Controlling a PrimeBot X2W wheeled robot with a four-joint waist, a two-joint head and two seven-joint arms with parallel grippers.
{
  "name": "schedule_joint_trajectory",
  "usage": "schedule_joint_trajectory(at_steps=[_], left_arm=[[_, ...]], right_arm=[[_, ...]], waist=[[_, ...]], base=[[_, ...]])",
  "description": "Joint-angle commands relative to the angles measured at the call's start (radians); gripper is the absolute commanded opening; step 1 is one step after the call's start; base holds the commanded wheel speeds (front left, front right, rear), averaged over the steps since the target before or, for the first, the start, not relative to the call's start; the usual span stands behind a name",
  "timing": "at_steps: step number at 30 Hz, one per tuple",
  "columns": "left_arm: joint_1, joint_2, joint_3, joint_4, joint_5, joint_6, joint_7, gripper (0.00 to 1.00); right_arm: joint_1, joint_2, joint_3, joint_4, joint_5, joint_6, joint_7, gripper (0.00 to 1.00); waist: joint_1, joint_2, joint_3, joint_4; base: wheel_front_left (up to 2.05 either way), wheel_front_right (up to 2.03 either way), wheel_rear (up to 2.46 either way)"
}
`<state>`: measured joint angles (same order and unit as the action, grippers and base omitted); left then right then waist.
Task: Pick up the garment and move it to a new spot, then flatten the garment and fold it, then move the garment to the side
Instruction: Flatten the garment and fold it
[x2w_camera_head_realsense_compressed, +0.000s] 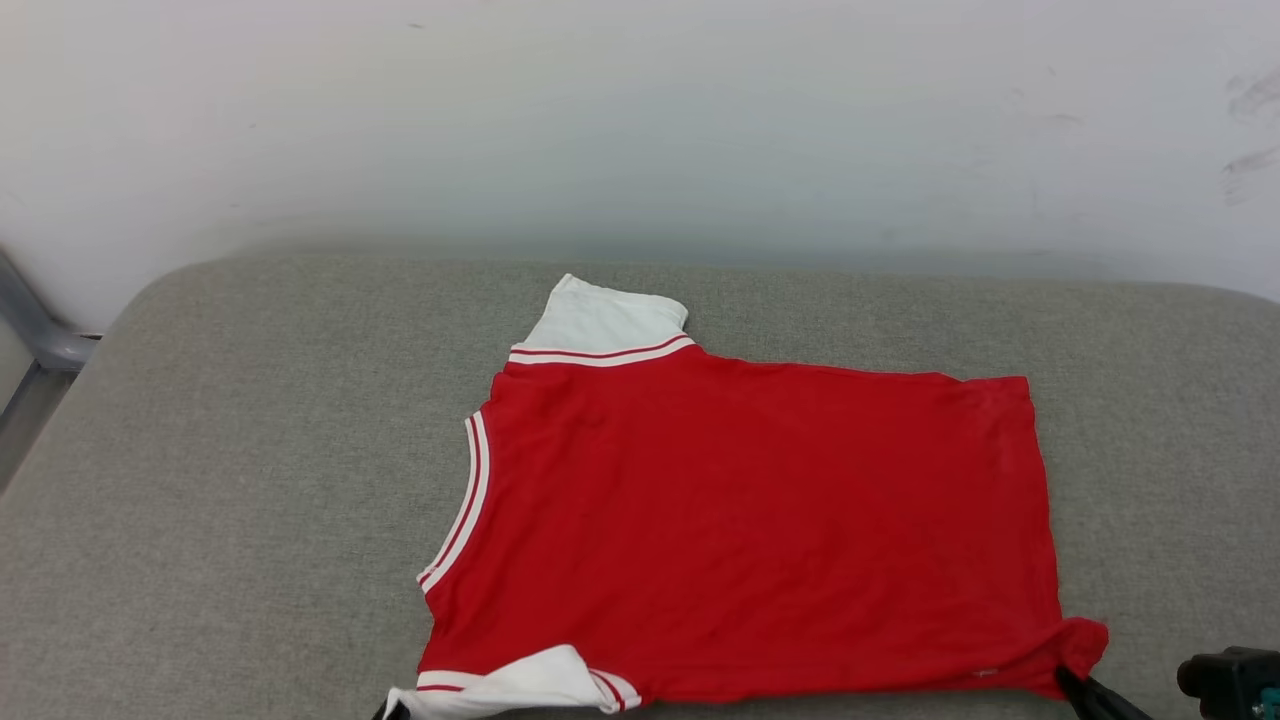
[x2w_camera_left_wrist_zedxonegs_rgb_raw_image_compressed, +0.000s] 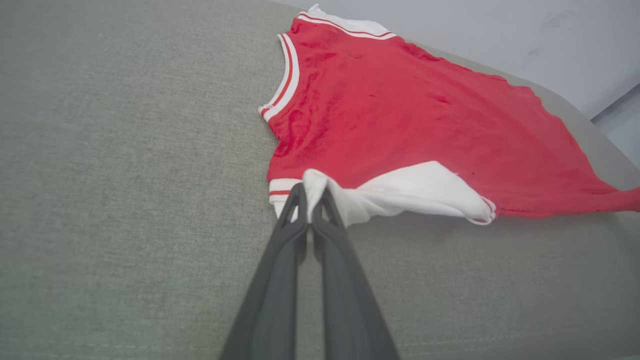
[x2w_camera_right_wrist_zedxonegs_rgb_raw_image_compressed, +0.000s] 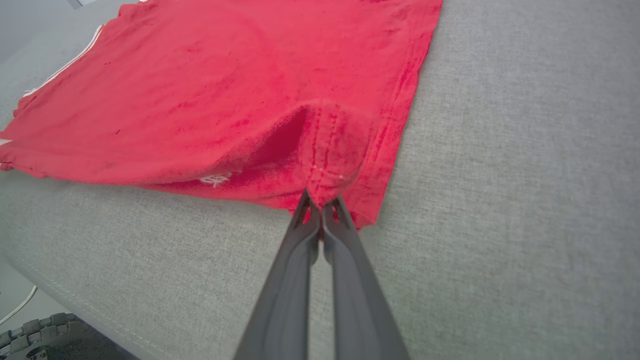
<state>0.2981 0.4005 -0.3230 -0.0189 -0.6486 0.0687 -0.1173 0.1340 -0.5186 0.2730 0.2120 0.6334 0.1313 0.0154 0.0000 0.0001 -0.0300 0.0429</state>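
One garment (x2w_camera_head_realsense_compressed: 740, 520), two pincers (x2w_camera_left_wrist_zedxonegs_rgb_raw_image_compressed: 311, 197) (x2w_camera_right_wrist_zedxonegs_rgb_raw_image_compressed: 321, 202), one grey cushion (x2w_camera_head_realsense_compressed: 200, 450).

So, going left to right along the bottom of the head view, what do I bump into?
left gripper → white sleeve → garment's red body → right gripper

The shirt (x2w_camera_head_realsense_compressed: 740, 520) lies on the cushion (x2w_camera_head_realsense_compressed: 220, 480), wall (x2w_camera_head_realsense_compressed: 640, 120) behind, neck (x2w_camera_head_realsense_compressed: 473, 495) left, hem (x2w_camera_head_realsense_compressed: 1042, 500) right. At its near edge, the left gripper (x2w_camera_left_wrist_zedxonegs_rgb_raw_image_compressed: 311, 197) pinches the sleeve (x2w_camera_left_wrist_zedxonegs_rgb_raw_image_compressed: 410, 190), the right gripper (x2w_camera_right_wrist_zedxonegs_rgb_raw_image_compressed: 321, 205) the hem corner (x2w_camera_right_wrist_zedxonegs_rgb_raw_image_compressed: 335, 150).

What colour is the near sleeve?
White short sleeve of red jersey shirt, red-striped trim; best in left wrist view.
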Motion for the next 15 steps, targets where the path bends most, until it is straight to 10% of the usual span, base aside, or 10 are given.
schedule_joint_trajectory(at_steps=[1, 15], left_arm=[[-0.036, 0.016, 0.001, -0.001, 0.017, -0.008, 0.002, 0.00], [-0.404, 0.113, -0.012, 0.065, 0.072, -0.108, 0.119, 0.00]], right_arm=[[-0.005, 0.009, -0.007, -0.016, -0.005, -0.001, 0.006, 0.00], [-0.116, 0.041, -0.032, -0.068, -0.014, -0.001, 0.036, 0.00]], waist=[[0.0000, -0.0001, 0.003, -0.005], [0.0000, -0.0001, 0.113, -0.055]], base=[[0.00, 0.00, 0.00], [0.00, 0.00, 0.00]])
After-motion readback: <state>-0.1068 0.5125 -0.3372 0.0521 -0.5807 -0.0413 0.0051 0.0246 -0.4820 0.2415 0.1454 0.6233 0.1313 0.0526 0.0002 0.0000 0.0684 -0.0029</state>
